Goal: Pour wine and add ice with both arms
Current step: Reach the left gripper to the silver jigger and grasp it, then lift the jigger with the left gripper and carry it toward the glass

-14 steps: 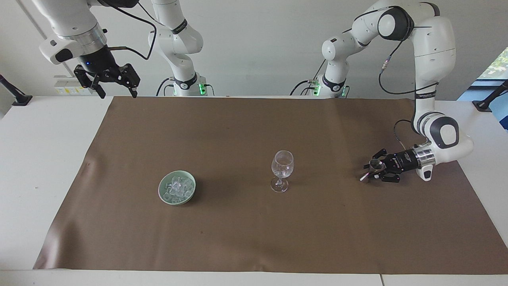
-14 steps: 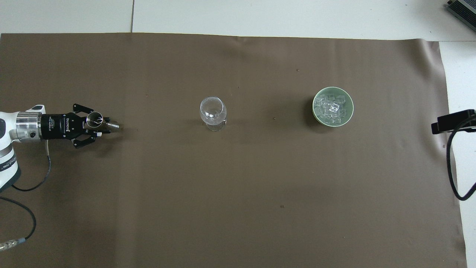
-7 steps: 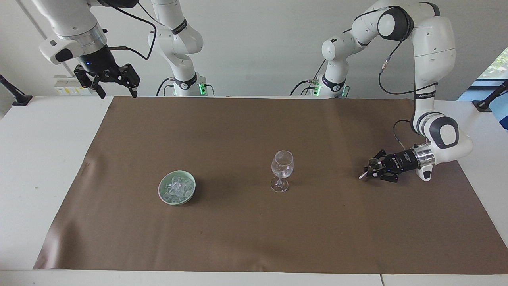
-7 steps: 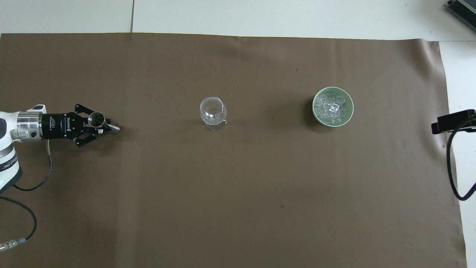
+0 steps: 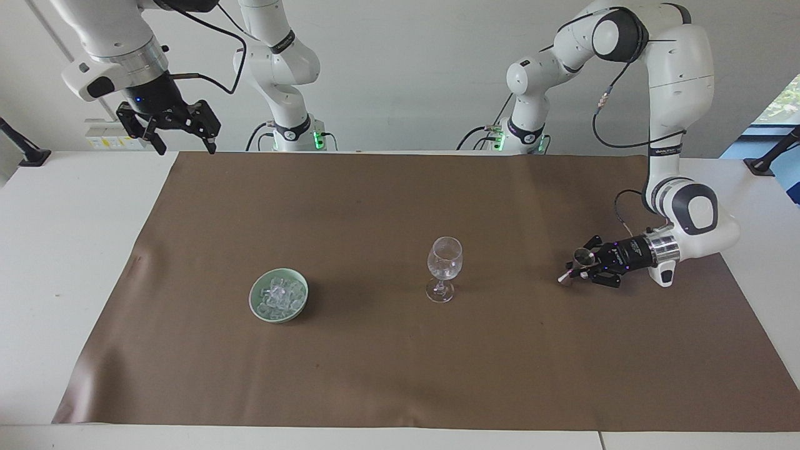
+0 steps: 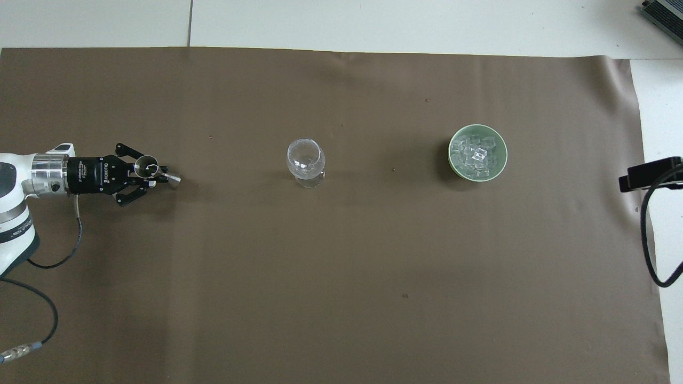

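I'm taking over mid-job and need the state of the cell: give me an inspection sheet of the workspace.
Surface: brown mat covering the white table, flat.
Job's things: ice piled in a green bowl toward the right arm's end; stemmed glass upright mid-mat, apart from the bowl.
Clutter: nothing seen.
Grippers: left gripper low over the mat at the left arm's end, shut on a small metal cup; right gripper open, raised above the table at the right arm's end, waiting.
Cables: black cable looping beside the left arm.
Surroundings: white wall; window at the left arm's end.
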Available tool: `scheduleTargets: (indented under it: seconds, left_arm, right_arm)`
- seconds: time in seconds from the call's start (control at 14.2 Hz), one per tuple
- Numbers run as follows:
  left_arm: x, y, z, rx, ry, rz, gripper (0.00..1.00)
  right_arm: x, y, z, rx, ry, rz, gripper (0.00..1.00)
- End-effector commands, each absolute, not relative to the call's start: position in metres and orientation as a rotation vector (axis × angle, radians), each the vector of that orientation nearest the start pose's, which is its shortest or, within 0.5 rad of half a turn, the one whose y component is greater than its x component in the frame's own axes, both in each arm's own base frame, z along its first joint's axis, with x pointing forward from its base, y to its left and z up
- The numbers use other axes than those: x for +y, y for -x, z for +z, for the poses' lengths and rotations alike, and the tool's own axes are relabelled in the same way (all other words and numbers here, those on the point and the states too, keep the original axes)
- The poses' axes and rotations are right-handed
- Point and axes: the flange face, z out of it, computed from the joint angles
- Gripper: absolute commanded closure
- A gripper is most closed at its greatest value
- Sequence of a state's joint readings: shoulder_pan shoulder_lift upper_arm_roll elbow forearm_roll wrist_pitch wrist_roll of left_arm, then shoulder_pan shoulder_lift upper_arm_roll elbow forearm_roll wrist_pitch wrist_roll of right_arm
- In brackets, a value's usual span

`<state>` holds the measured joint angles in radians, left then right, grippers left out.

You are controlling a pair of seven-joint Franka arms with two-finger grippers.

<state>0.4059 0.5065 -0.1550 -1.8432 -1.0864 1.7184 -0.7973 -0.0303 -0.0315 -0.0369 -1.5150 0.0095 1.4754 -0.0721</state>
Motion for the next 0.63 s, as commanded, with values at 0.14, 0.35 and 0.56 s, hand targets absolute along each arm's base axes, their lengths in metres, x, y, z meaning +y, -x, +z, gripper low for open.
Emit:
scheduleTargets:
  seconds: [0.14, 0.35, 0.56]
  left_arm:
    - [0.035, -0.605, 0.322, 1.446, -1.524, -0.923, 1.00]
    - [0.005, -0.605, 0.353, 1.457, -1.553, -0.912, 1.00]
    - [-0.021, -0.602, 0.377, 1.475, -1.569, -0.907, 1.00]
  right_arm:
    - [-0.036, -0.531, 0.659, -0.013, 3.114, 0.004, 0.00]
    - [-0.035, -0.531, 0.659, -0.015, 3.114, 0.004, 0.00]
    - [-0.036, -0.531, 0.660, -0.013, 3.114, 0.002, 0.00]
